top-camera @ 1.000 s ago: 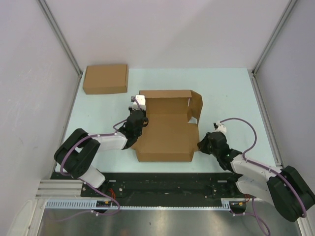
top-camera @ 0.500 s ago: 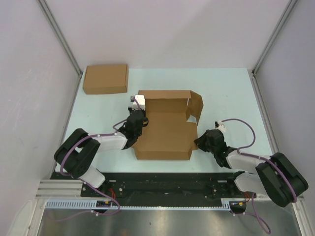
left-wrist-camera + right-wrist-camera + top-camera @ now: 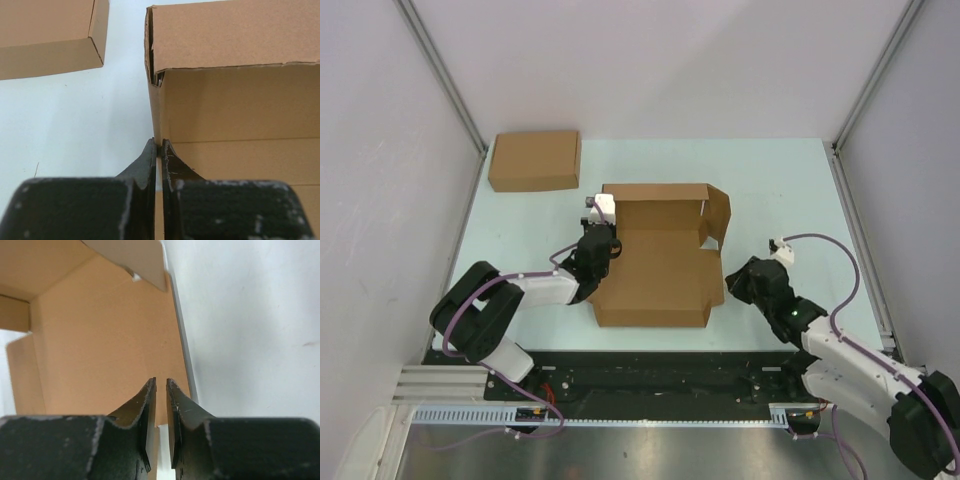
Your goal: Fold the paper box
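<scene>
- Top view: the box (image 3: 655, 260) is seen lying open between the two pincers, not yet closed. Its far wall is stood up. A flap (image 3: 720, 213) ahead of the right pincer (image 3: 734, 282) is raised but leans outward. The near half is laid flat on the table (image 3: 770, 175).
- The left pincer (image 3: 605, 235) is set on the box's left edge. The right pincer is placed just beside the right edge; contact cannot be told from here. A second box (image 3: 534, 160), ready made, is left well ahead of the left pincer and to its left.
- Left wrist view: the left pincer (image 3: 159, 147) is closed almost fully, and the box's thin left wall (image 3: 157, 115) is nipped between its fingers. The wall runs straight ahead to the far corner, where a dark gap is shown. The box floor (image 3: 240, 110) lies to the pincer's right, the second box (image 3: 47, 37) ahead and left.
- Right wrist view: the right pincer (image 3: 161, 385) is parted by a narrow slit only, and nothing is held in it. The box panel (image 3: 100, 340) lies ahead and to the left, with bare table (image 3: 240, 340) to the right.
- Progress is judged as partial. The far and left walls are formed. The right side remains to be stood up and tucked, and the flat near half remains to be folded over.
</scene>
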`<state>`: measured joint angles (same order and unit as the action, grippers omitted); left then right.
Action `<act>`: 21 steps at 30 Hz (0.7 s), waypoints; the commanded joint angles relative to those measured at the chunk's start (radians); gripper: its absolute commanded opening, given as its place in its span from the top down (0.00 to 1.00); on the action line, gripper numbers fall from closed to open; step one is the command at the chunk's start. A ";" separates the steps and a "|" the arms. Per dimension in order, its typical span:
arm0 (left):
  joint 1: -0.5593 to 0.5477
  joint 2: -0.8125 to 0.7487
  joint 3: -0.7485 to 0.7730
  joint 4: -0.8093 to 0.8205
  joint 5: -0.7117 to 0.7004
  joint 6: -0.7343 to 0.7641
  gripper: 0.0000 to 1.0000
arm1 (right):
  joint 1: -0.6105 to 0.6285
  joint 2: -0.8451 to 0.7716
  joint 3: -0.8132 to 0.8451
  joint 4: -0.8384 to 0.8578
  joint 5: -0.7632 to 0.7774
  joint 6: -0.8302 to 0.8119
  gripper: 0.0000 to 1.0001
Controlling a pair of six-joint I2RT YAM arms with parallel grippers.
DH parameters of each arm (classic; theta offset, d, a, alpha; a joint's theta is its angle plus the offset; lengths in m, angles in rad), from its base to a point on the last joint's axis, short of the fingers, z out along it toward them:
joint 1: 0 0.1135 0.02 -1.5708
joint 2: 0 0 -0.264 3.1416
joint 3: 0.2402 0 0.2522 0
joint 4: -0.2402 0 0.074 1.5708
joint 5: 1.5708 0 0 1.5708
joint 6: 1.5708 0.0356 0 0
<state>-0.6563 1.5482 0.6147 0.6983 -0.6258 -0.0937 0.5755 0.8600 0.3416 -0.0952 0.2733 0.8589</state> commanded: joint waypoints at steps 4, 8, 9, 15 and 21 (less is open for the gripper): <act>-0.008 -0.007 -0.024 0.060 -0.012 0.026 1.00 | -0.280 0.075 0.115 0.148 -0.098 -0.104 0.78; -0.008 -0.002 -0.026 0.061 -0.008 0.031 1.00 | -0.414 0.302 0.171 0.420 -0.183 -0.087 0.79; -0.009 0.001 -0.026 0.063 -0.008 0.031 1.00 | -0.431 0.379 0.192 0.461 -0.190 -0.087 0.79; -0.009 0.016 -0.023 0.064 -0.005 0.041 1.00 | -0.453 0.689 0.407 0.656 -0.307 -0.084 0.79; -0.008 0.024 -0.020 0.075 -0.002 0.052 1.00 | -0.434 0.875 0.504 0.772 -0.451 -0.115 0.78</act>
<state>-0.6571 1.5642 0.5964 0.7357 -0.6254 -0.0780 0.1295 1.6745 0.8001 0.5251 -0.0513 0.7750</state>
